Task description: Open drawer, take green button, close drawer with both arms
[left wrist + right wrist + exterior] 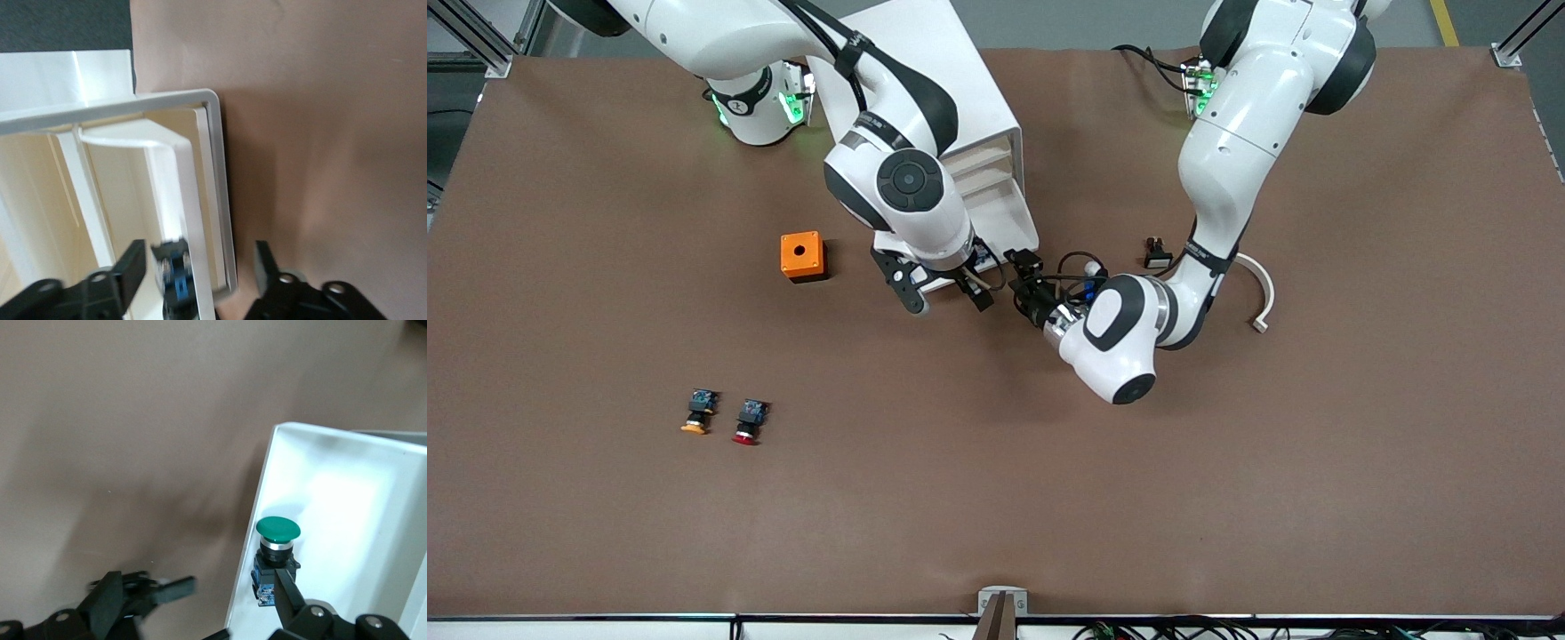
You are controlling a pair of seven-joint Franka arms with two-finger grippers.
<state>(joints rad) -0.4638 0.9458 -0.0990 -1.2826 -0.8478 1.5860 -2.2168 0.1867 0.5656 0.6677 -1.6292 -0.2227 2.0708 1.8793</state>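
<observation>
The white cabinet (960, 133) stands between the arms' bases. One drawer (347, 487) is pulled out; in the front view only a strip of it (938, 283) shows under the right hand. The green-capped button (277, 550) lies in the drawer by its front corner. My right gripper (200, 607) is open just above the drawer's rim, one finger (287, 593) beside the button. It also shows in the front view (945, 298). My left gripper (199, 267) is open and astride the drawer's rim (217, 200), with the button's blue rear block (177, 280) between its fingers. It shows in the front view (1018, 284) beside the drawer.
An orange box (803, 256) sits toward the right arm's end. An orange-capped button (698, 412) and a red-capped button (749, 421) lie nearer the camera. A small black part (1157, 253) and a white curved piece (1261, 293) lie by the left arm.
</observation>
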